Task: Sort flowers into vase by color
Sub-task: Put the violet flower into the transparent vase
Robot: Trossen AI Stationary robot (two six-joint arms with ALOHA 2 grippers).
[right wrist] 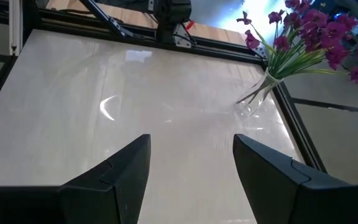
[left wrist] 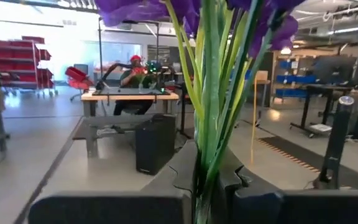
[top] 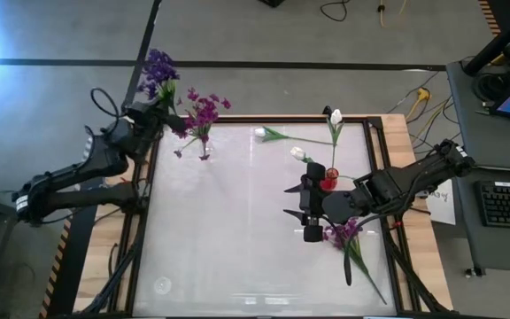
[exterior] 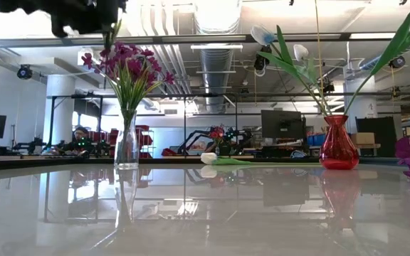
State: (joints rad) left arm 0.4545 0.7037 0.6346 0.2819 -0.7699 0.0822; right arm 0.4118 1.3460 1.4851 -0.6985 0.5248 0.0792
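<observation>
While clamped by left end effector, purple flowers.

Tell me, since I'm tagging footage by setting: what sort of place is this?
Probably a robotics lab or workshop: bare ceiling pipes and ducts, desks with dark monitors, and red storage shelving surround the glossy white table.

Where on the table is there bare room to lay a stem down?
Free: the wide middle between the clear vase and the right hand, and the near half. Crowded: the far right around the red vase, white tulip and purple stem.
</observation>
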